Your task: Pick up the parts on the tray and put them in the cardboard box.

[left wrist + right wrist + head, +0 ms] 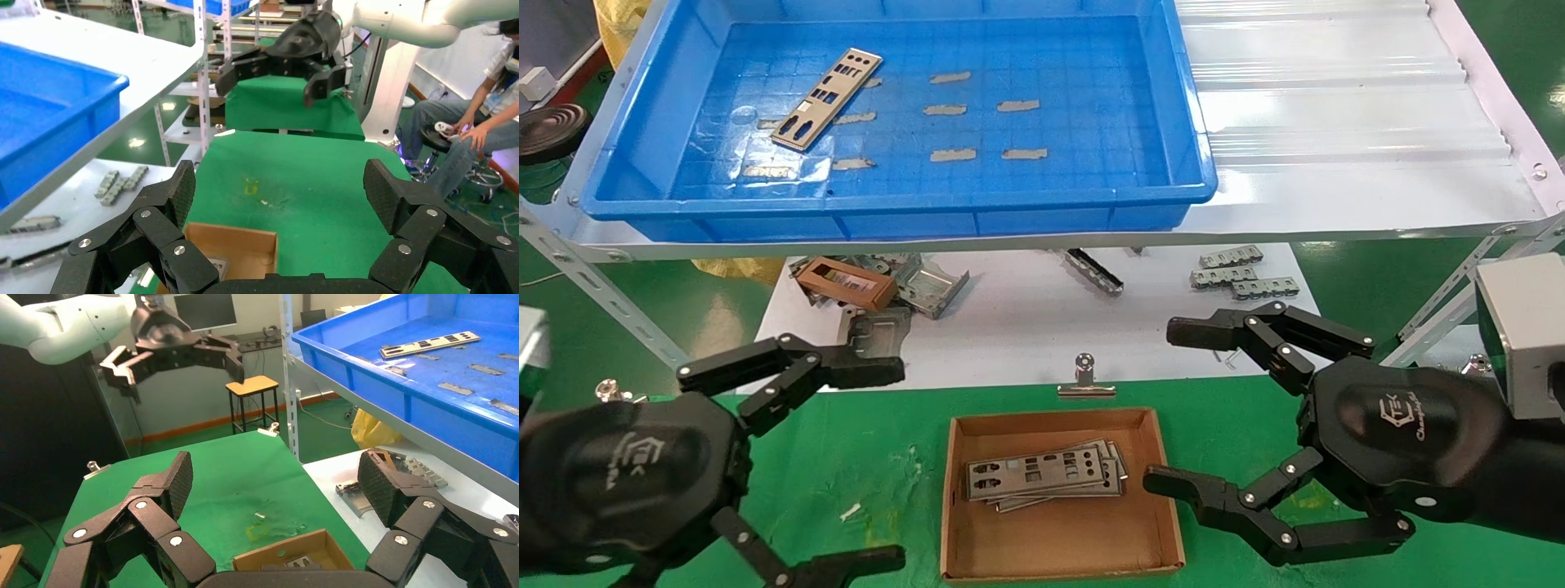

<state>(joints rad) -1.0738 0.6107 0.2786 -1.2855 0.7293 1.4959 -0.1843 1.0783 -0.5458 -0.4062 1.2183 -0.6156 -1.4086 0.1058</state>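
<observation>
My hands: left hand (842, 465) and right hand (1185, 408) both spread and holding nothing, either side of the cardboard box (977, 555).
Parts: 1 part (828, 99) lies flat in the tray (1091, 212), well beyond the box; a stack (1042, 474) sits inside the box.
Risk: I judge the thin plate could slip against the tray floor.
Surface: green tabletop (846, 457); workshop shelving behind the box.

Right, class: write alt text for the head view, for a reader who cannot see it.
One metal part lies in the blue tray on a shelf, while several parts are stacked in the cardboard box on the green mat below. The left hand and right hand, both open and empty, flank the box.
</observation>
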